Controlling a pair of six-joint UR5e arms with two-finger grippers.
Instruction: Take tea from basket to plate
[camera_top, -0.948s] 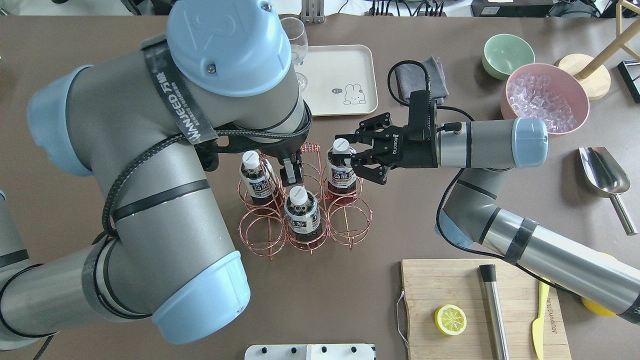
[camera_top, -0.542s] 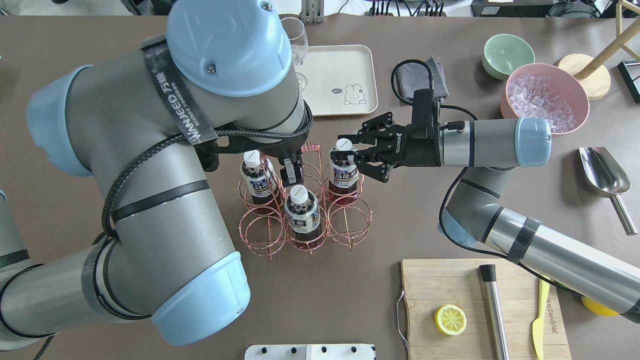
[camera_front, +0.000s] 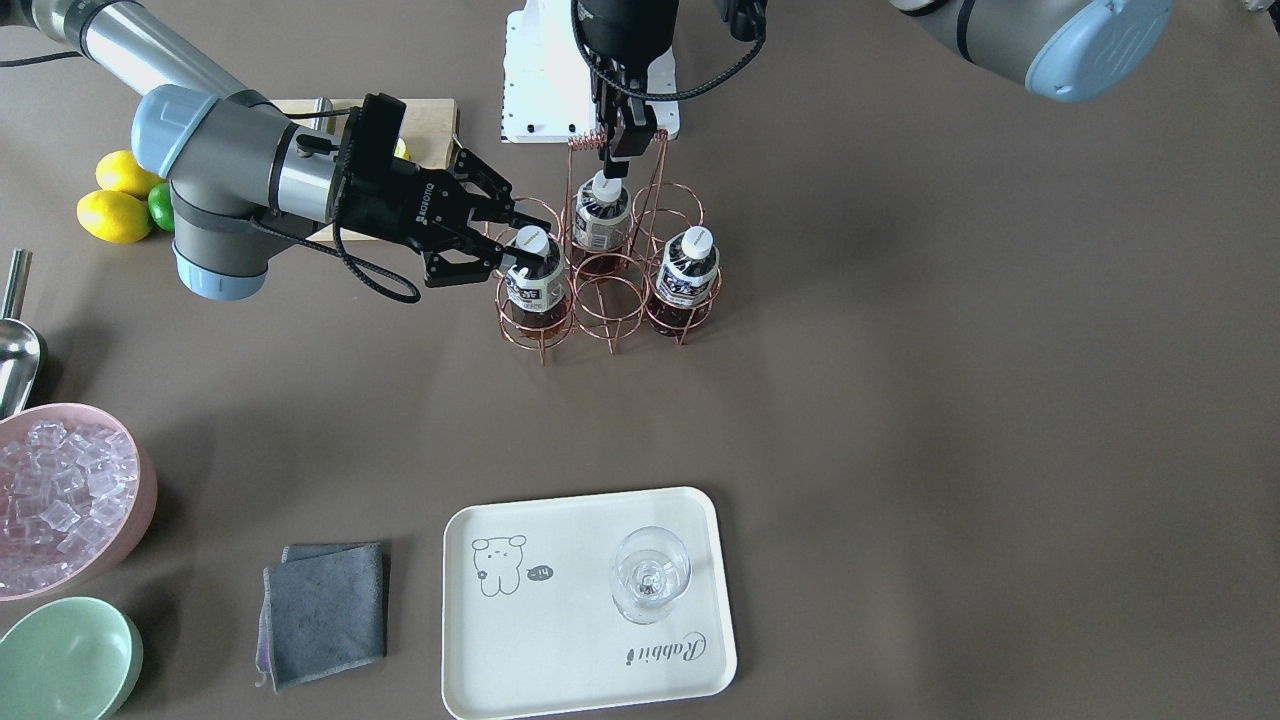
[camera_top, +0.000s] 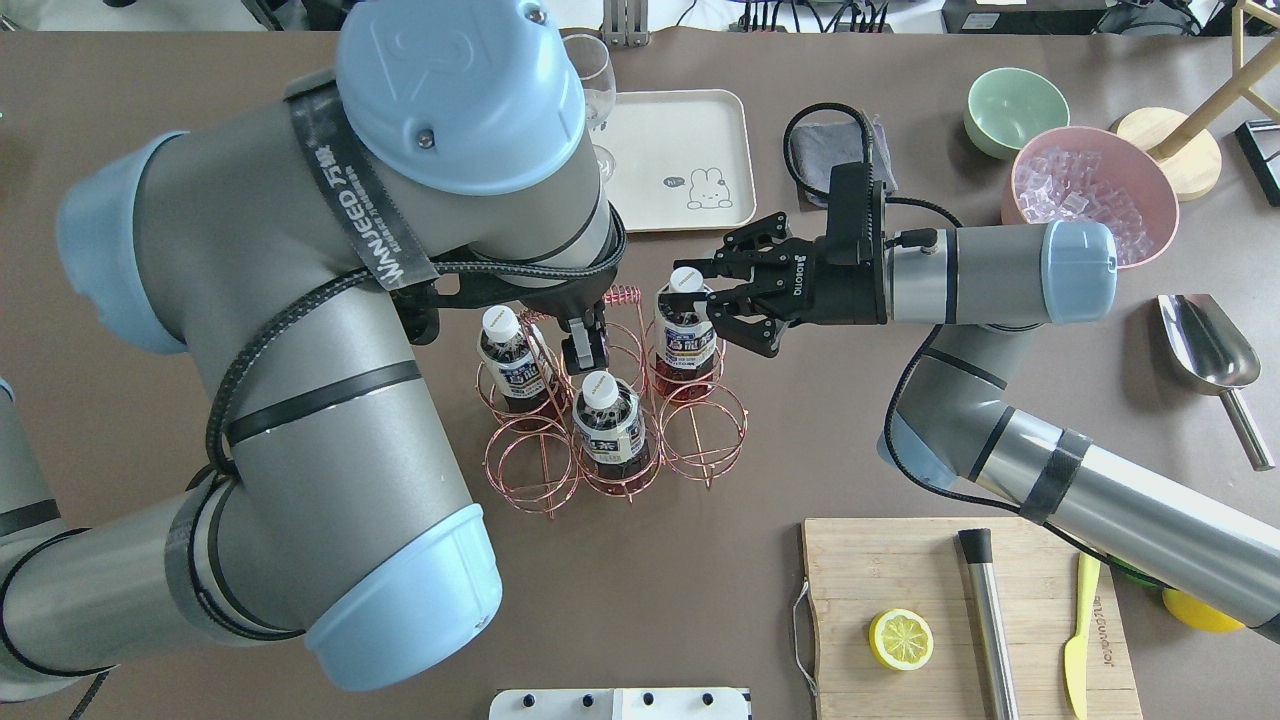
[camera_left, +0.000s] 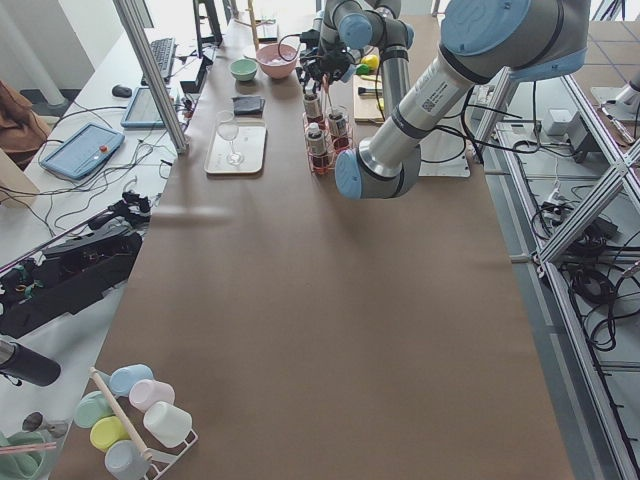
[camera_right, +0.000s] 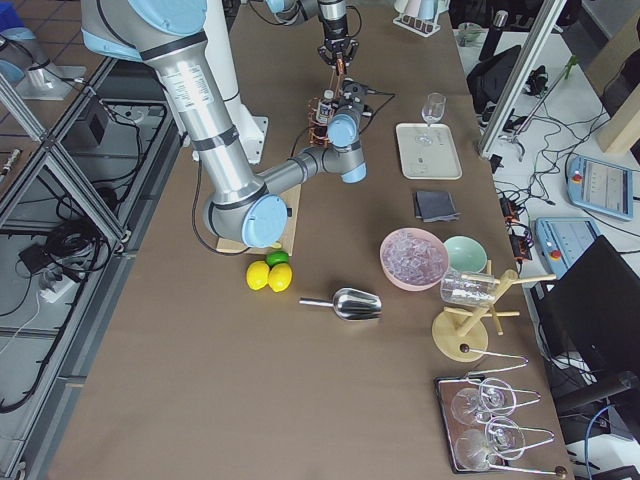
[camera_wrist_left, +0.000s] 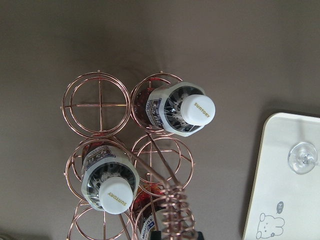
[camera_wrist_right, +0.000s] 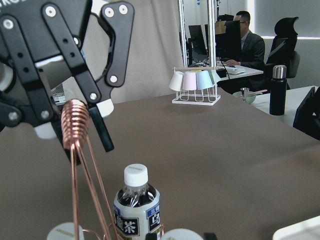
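The brown table carries everything. All clock directions are read in the overhead view.

The grey and pale-blue left arm fills the 9 o'clock half. Its wrist reaches over the rack. The slimmer grey right arm enters from 4 o'clock, and its wrist lies level, pointing toward 9 o'clock.

The cream rectangular tray with rounded corners and a cartoon bear drawing lies at about 1 o'clock from the rack and well apart from it. A clear stemmed glass stands upright at its 9 o'clock end.

The rose-gold wire basket of six round rings sits near the table's middle. The left gripper is clamped on the coiled top of its wire handle.

The small plastic tea bottle with dark red-brown drink, white cap and white-and-blue label stands upright in the 2 o'clock corner ring, with its lower body inside the wire. The right gripper has its two black fingers closed on the bottle's neck just under the cap.

Two like bottles stand in the 10 o'clock corner ring and the 6 o'clock middle ring.
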